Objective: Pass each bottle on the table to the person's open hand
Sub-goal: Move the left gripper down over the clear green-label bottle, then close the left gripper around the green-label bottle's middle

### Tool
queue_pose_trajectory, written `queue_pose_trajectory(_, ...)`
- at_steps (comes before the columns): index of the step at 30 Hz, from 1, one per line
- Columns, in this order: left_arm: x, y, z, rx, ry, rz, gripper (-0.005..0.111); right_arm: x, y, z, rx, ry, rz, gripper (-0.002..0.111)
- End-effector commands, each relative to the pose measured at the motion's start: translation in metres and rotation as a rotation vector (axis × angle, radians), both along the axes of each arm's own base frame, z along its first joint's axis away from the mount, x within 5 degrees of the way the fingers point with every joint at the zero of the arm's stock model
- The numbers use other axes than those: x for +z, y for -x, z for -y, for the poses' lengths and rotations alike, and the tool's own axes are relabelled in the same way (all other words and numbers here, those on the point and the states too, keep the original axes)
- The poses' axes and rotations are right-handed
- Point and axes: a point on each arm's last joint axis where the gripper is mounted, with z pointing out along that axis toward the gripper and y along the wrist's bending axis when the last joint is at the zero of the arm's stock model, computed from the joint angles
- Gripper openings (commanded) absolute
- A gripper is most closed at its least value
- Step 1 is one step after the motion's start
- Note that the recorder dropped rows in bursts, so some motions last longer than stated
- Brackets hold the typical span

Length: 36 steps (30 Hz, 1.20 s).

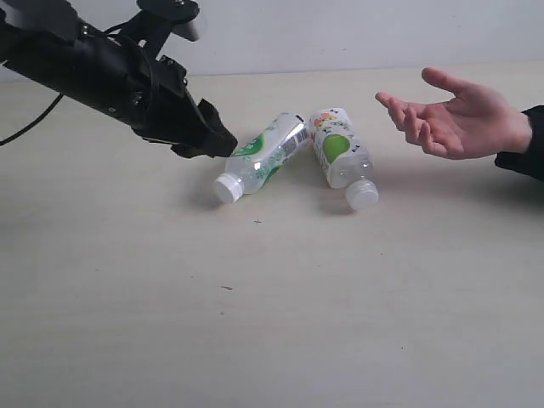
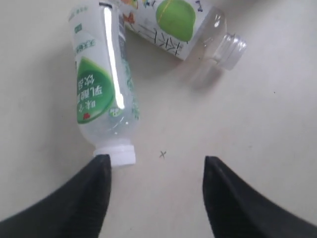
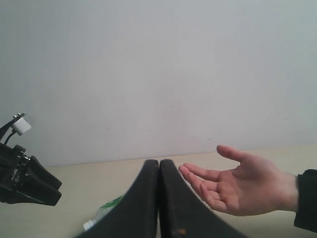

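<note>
One table (image 1: 272, 340) bore an open hand (image 1: 463, 119) and two bottles (image 1: 263, 157) lying mid-table, close together. Left claw (image 2: 156, 159) gaped empty, one finger beside a cap (image 2: 115, 156); descending there could knock that bottle rolling away.

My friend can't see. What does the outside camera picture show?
Two clear green-labelled bottles lie on a beige table: the left bottle beside the tip of a black robot arm, the right bottle nearer a person's open hand.
</note>
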Motion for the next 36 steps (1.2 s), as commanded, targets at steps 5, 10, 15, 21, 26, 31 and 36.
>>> queue_pose_trajectory(5,-0.01,-0.01,0.031,0.005,-0.044,0.197,0.062,-0.001,0.0,0.0,-0.002,0.011,0.007,0.0)
queue_pose_trajectory(10,-0.03,-0.024,0.038,0.037,-0.05,0.187,0.074,-0.001,0.0,0.0,-0.002,0.011,0.007,0.0)
queue_pose_trajectory(15,-0.046,-0.04,0.046,0.039,-0.061,0.176,0.074,-0.001,0.0,0.0,-0.002,0.011,0.007,0.0)
queue_pose_trajectory(21,-0.065,-0.058,0.055,0.032,-0.077,0.166,0.074,-0.001,0.0,0.0,-0.002,0.011,0.007,0.0)
queue_pose_trajectory(26,-0.077,-0.069,0.061,0.029,-0.083,0.161,0.074,-0.001,0.0,0.0,-0.002,0.011,0.007,0.0)
queue_pose_trajectory(31,-0.083,-0.077,0.065,0.018,-0.09,0.165,0.074,-0.001,0.0,0.0,-0.002,0.011,0.007,0.0)
queue_pose_trajectory(36,-0.096,-0.082,0.068,0.012,-0.102,0.148,0.074,-0.001,0.0,0.0,-0.002,0.011,0.007,0.0)
